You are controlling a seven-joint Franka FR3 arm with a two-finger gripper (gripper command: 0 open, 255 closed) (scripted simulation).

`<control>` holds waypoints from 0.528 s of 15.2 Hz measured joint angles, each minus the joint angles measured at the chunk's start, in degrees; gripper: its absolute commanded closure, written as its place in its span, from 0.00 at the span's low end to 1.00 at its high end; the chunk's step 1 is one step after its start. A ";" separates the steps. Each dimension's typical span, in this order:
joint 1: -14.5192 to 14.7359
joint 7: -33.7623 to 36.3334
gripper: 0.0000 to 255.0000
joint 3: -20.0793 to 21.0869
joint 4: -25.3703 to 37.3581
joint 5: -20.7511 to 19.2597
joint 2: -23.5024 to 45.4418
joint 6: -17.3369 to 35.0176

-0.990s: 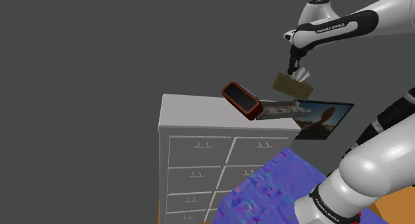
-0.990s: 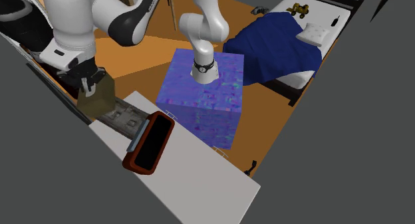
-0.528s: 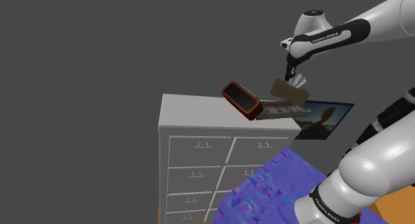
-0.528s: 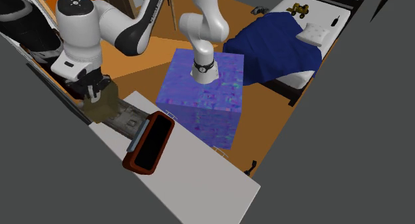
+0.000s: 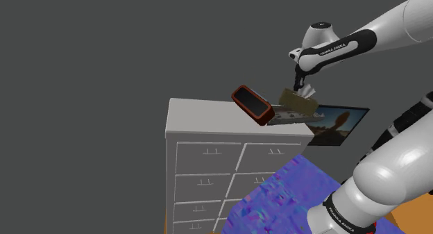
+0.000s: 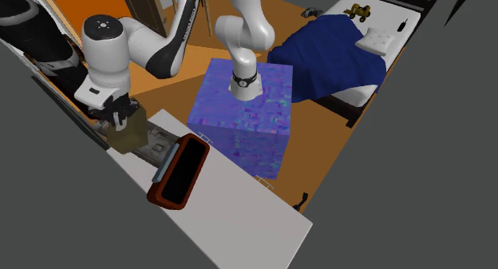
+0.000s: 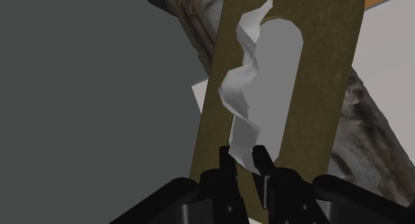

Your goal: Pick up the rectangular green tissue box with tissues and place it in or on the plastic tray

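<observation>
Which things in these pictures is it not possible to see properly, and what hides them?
1. Shoulder view: whether the tissue box touches the tray; the box hides its own underside.
2. Shoulder view: the tray's left end, behind the red-brown case.
3. Wrist view: most of the tray, covered by the box; the box's far end, cut off by the picture's edge.

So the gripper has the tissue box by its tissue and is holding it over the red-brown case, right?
Not over the case: the second exterior view shows the tissue box above the mottled grey tray, with the red-brown case beside it. The gripper does clasp it by its tissue, as the wrist view shows.
</observation>
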 measured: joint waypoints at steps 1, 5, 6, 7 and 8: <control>-0.13 0.08 1.00 -0.13 -0.45 -0.19 0.13 0.61; -0.17 0.27 1.00 -0.17 -0.71 -0.32 0.34 1.09; -0.17 0.27 1.00 -0.17 -0.72 -0.32 0.35 1.11; -0.17 0.28 1.00 -0.17 -0.73 -0.33 0.35 1.11; -0.18 0.28 0.00 -0.17 -0.73 -0.33 0.34 1.12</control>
